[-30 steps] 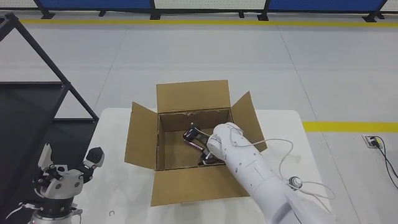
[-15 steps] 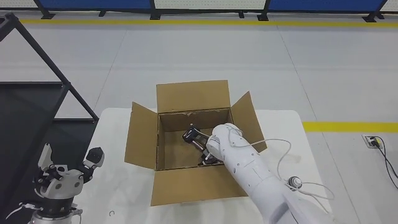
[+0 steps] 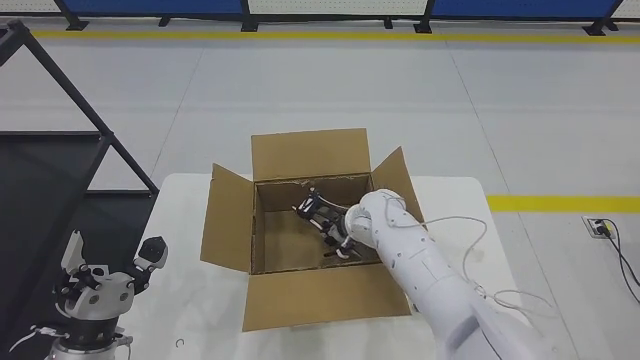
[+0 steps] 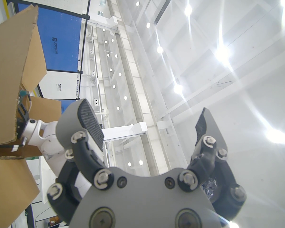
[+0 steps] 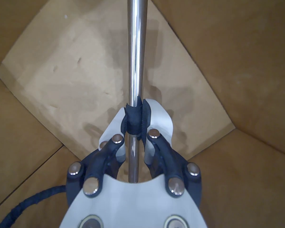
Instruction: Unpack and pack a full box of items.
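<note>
Right gripper [image 5: 135, 117] pinches a metal rod [image 5: 135, 36], its two dark pads [image 5: 146, 117] pressed against the rod from either side. The rod runs on both ways from the grip. A short stretch goes back toward the wrist, and a longer stretch reaches out ahead over the floor of the box [image 5: 228, 48]. Its far end is cut off by the picture's edge. Gripper and rod sit down inside the box, in its right half as the top view shows it. Bare brown cardboard shows under and around them. A black cable [image 5: 26, 205] trails beside the wrist. The box stands on a white table [image 3: 190, 290] with its flaps folded outward, and the right arm comes in over its near right corner.

Left gripper [image 4: 144, 112] is well apart from the box, near the table's left edge. It points upward with its fingers spread wide and nothing between them. Beyond it in the left wrist view are several flaps of the box and the ceiling lights [image 4: 188, 10].
</note>
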`<state>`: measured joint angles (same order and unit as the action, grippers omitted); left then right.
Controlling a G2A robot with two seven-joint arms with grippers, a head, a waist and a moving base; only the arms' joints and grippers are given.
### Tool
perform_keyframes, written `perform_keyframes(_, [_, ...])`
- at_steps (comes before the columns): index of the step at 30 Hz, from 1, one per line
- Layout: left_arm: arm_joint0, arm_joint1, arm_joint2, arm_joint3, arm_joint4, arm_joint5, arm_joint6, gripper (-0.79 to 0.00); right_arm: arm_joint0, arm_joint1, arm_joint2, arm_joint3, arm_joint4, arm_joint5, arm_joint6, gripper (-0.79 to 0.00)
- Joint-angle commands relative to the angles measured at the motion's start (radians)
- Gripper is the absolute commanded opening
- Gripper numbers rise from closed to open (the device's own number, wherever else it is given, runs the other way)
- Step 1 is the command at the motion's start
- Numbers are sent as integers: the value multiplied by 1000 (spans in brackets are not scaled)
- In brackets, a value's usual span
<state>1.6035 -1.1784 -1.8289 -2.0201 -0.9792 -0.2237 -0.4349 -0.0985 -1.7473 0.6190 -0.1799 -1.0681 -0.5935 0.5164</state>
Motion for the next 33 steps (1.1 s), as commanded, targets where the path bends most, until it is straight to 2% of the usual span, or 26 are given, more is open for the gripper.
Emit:
perform_keyframes(1, [0,0,0,0,0,0,0,0,-2,12,4,-3,-5,-19,-56,-785])
perform_keyframes(8, [0,0,0,0,0,0,0,0,-10,73,8,-85,-77,-93,-262,-785])
perform_keyframes(14, [0,0,0,0,0,0,0,0,-54,154,40,-294,-162,-134,-359,-785])
perform_keyframes(19, [0,0,0,0,0,0,0,0,-170,254,152,-594,-190,-157,-305,-785])
perform_keyframes(22, [0,0,0,0,0,0,0,0,-297,321,275,-830,-179,-182,-222,-785])
perform_keyframes(24, [0,0,0,0,0,0,0,0,-383,353,358,-955,-154,-161,-146,-785])
perform_keyframes(33, [0,0,0,0,0,0,0,0,-383,353,358,-955,-154,-161,-146,-785])
